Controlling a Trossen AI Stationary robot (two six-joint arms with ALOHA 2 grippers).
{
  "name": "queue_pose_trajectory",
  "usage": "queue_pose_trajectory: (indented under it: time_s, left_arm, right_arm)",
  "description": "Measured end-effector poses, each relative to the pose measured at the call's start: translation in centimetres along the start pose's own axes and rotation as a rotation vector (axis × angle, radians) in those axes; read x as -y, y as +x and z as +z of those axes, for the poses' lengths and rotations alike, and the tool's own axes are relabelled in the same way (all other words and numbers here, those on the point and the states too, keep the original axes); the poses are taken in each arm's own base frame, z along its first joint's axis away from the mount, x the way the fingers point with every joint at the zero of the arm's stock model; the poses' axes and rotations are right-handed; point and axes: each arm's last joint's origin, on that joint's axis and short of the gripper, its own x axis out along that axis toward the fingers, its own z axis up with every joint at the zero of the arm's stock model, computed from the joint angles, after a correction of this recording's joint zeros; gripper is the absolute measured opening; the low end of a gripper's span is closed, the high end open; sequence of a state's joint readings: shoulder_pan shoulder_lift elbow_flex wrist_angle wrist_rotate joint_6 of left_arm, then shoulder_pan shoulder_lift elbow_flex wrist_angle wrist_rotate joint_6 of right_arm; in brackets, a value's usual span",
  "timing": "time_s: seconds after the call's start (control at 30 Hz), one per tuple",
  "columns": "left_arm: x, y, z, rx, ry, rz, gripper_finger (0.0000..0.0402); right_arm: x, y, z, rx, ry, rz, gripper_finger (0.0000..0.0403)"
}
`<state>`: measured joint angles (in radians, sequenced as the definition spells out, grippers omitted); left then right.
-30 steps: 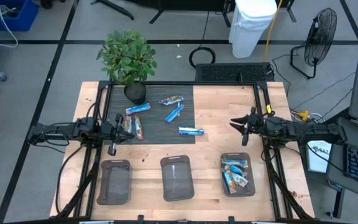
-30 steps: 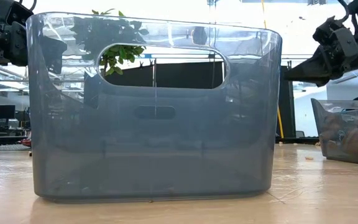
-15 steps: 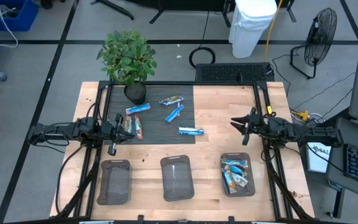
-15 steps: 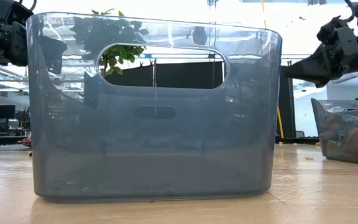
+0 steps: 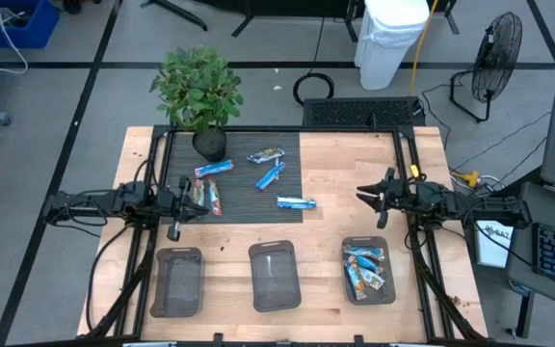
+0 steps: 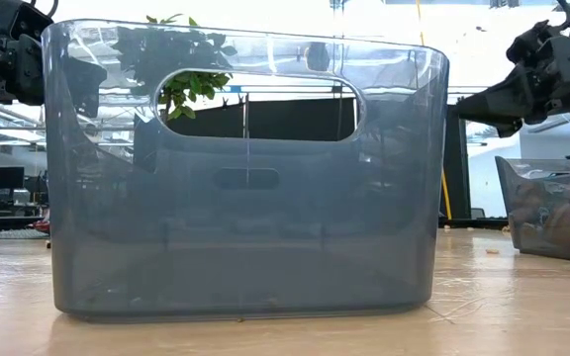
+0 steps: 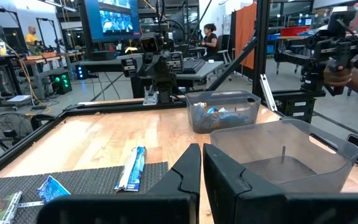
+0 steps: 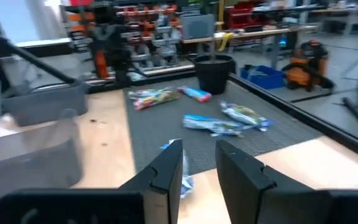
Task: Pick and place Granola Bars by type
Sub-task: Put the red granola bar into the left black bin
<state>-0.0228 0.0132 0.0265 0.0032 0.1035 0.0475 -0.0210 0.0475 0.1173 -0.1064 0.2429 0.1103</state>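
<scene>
L tool waits at 9 o'clock, fingers nearly together, holding nothing. Granola bars lie on the black mat at 12; others already fill the bin at 5. R tool hovers at 3 above the surface, fingers apart, empty. Best approach, imo: drop onto the nearest blue bar w/ fingers straddling its narrow width.

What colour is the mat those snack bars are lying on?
The mat is black with a fine ribbed texture, seen best in the high view; the bars lie on it.
</scene>
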Motion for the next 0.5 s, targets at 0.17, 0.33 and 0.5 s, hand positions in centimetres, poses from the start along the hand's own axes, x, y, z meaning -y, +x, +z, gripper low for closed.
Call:
queue_pose_trajectory:
  time_s: [0.17,0.33,0.5]
  left_arm:
    - [0.0,0.0,0.0,0.0,0.0,0.0,0.0026]
    - [0.0,0.0,0.0,0.0,0.0,0.0,0.0026]
    - [0.0,0.0,-0.01,0.0,0.0,0.0,0.0026]
  right_arm:
    - [-0.35,0.23,0.17,0.097,-0.013,0.102,0.0086]
    - [-0.37,0.24,0.36,0.134,-0.027,0.103,0.0086]
    - [-0.56,0.25,0.07,0.1,-0.013,0.174,0.0086]
